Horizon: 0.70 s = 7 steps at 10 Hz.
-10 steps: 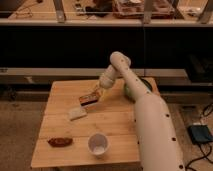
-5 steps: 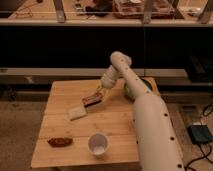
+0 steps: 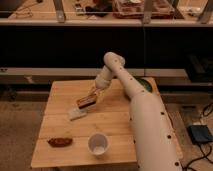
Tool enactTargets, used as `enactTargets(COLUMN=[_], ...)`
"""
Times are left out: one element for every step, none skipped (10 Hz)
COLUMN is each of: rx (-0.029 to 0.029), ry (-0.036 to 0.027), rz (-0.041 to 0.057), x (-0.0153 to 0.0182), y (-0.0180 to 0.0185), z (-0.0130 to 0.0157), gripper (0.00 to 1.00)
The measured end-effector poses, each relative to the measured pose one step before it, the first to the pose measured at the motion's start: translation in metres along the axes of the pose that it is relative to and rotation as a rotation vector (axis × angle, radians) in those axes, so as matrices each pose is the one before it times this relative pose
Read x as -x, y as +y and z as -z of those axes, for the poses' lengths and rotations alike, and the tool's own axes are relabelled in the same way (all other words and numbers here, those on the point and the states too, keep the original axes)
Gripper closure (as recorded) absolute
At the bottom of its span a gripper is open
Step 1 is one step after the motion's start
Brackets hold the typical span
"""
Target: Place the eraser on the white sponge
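The eraser (image 3: 85,102), a small flat dark block with a reddish-brown top, is held at the tip of my gripper (image 3: 93,96), a little above the wooden table (image 3: 115,122). The gripper is shut on the eraser's right end. The white sponge (image 3: 76,114), a small pale pad, lies flat on the table just below and left of the eraser, close to it. The arm reaches in from the lower right and bends over the table's back half.
A white paper cup (image 3: 98,144) stands near the table's front edge. A reddish-brown lumpy object (image 3: 59,142) lies at the front left. A green item (image 3: 145,85) sits at the back right, partly behind the arm. A dark shelf unit stands behind the table.
The gripper with the eraser has shifted slightly left and down, closer to the white sponge. The sponge, cup and lumpy object have not moved.
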Motion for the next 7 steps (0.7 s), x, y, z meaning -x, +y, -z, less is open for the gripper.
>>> enactTargets(rx=[0.00738, 0.00944, 0.00425, -0.00278, -0.00100, -0.00047, 0.00555], ry=[0.00622, -0.00062, -0.01259, -0.01357, -0.01065, -0.00945, -0.00886], rz=[0.00771, 0.01051, 0.01082, 0.00867, 0.00890, 0.01037, 0.00984], x=[0.00358, 0.00552, 0.00723, 0.00596, 0.00421, 0.00418, 0.00382], y=[-0.00365, -0.00519, -0.00736, -0.00683, -0.00500, -0.00524, -0.00430], z=[-0.00412, -0.00715, -0.00914, -0.00591, -0.00522, -0.00552, -0.00743], gripper=[1.00, 1.00, 1.00, 1.00, 1.00, 1.00, 1.00])
